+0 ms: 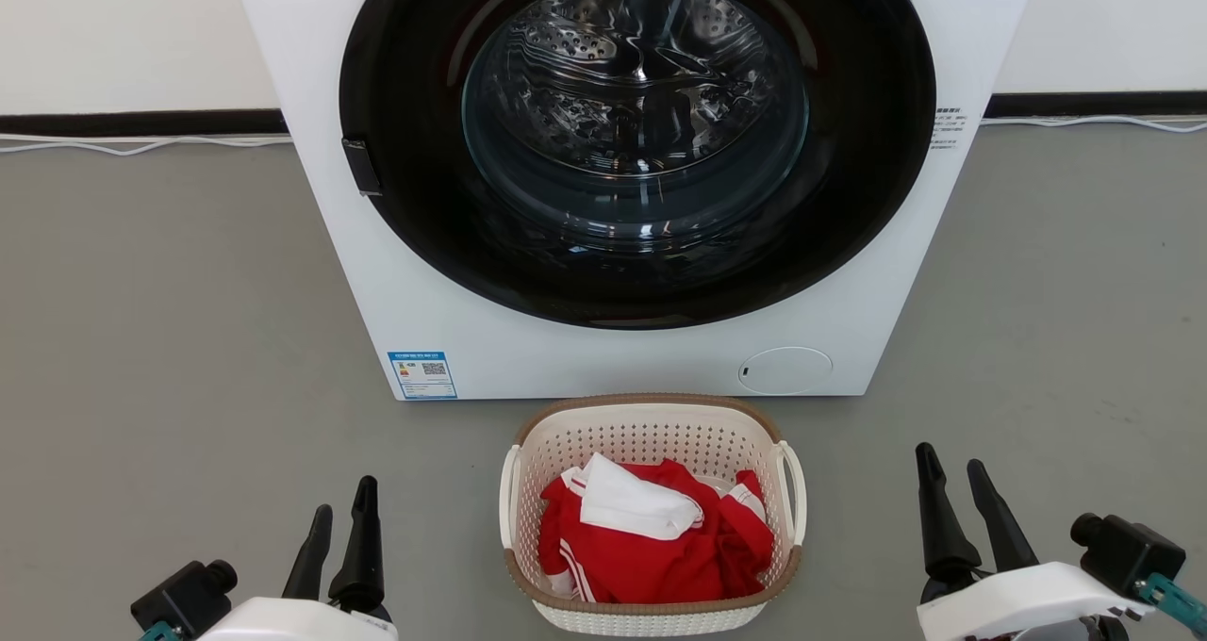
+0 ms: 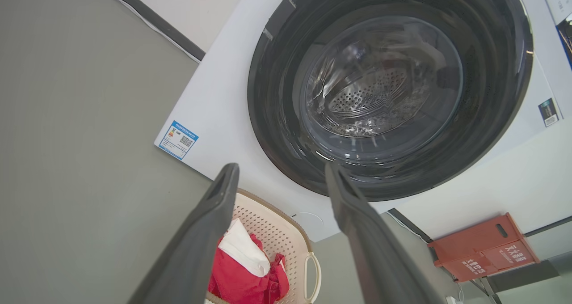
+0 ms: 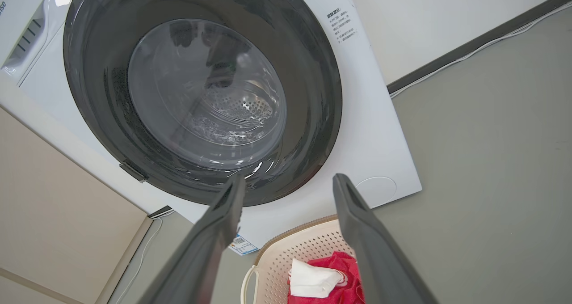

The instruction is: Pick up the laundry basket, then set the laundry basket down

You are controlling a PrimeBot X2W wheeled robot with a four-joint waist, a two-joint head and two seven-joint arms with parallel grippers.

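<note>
The laundry basket (image 1: 651, 434) is small, cream-white and perforated, with a brown rim and white loop side handles. It stands on the grey floor just in front of the washer and holds red and white clothes (image 1: 651, 533). My left gripper (image 1: 344, 507) is open at the lower left, well left of the basket. My right gripper (image 1: 952, 467) is open at the lower right, well right of it. Neither gripper touches anything. The basket (image 2: 286, 232) shows low between the left fingers, and the basket (image 3: 304, 246) sits low between the right fingers.
A white front-loading washer (image 1: 622, 358) with a dark round glass door (image 1: 636, 132) stands close behind the basket. Grey floor (image 1: 170, 339) stretches on both sides. White cables run along the wall base. A red box (image 2: 482, 248) sits off to one side.
</note>
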